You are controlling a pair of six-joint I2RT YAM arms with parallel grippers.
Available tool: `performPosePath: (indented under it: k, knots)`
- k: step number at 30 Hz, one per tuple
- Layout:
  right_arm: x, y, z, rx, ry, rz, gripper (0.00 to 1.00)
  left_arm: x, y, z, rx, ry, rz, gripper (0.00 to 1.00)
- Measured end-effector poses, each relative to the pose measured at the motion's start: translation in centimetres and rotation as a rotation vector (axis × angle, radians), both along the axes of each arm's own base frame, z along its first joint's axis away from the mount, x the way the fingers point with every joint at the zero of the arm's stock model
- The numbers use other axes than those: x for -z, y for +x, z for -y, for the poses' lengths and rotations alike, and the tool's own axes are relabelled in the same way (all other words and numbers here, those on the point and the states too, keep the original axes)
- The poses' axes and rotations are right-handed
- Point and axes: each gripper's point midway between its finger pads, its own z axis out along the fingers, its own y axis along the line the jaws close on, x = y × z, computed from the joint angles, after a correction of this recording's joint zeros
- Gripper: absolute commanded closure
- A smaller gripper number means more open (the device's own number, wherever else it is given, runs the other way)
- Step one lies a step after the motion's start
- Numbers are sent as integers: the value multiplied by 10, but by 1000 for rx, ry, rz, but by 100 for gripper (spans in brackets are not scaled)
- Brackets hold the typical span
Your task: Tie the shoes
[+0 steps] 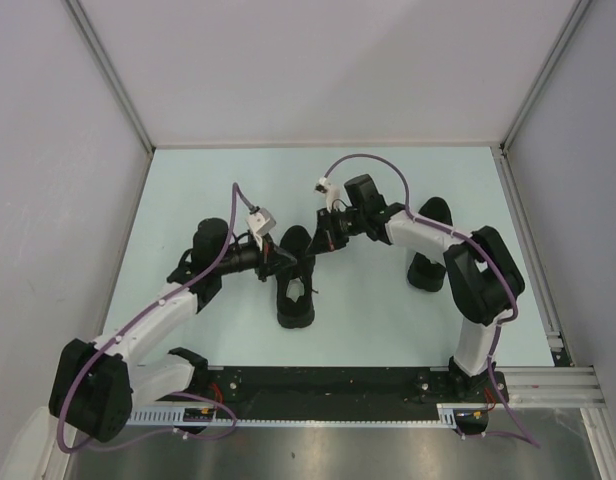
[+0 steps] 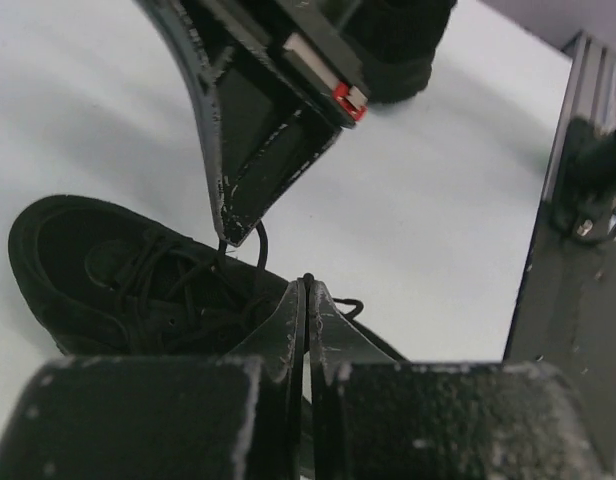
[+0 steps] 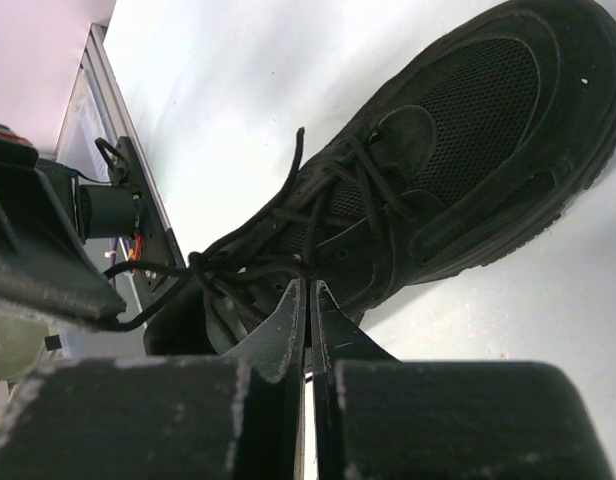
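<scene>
A black low-top shoe (image 1: 296,295) lies in the middle of the table between the arms. The right wrist view shows its mesh toe (image 3: 468,110) at the upper right. My left gripper (image 1: 284,262) is at the shoe's left side, shut, with a thin black lace (image 2: 310,280) pinched at its tips (image 2: 308,287). My right gripper (image 1: 326,238) comes in from the far right and is shut (image 3: 310,286) on another lace strand (image 3: 288,215) over the eyelets. The left wrist view shows the right fingers (image 2: 250,160) above the shoe (image 2: 98,270), with a lace loop at their tip.
A second black shoe (image 1: 428,245) lies at the right, partly behind the right arm, and shows at the top of the left wrist view (image 2: 398,45). The black base rail (image 1: 328,385) runs along the near edge. White walls enclose the pale table (image 1: 368,320).
</scene>
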Motion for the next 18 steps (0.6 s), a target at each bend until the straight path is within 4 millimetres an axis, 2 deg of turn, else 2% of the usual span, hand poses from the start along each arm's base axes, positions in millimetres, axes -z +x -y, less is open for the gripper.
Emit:
performPosePath:
  k: [3,9,18]
  knots:
    - [-4,0,0,0,7,8,100,-2,8,-2,-84,-42,-87,100]
    - [-8,-2,2,0,7,16,100,10,22,-9,-223,-86,-265,100]
    - [-14,-4,14,9,2,37,100,-1,38,-26,-358,-141,-281,100]
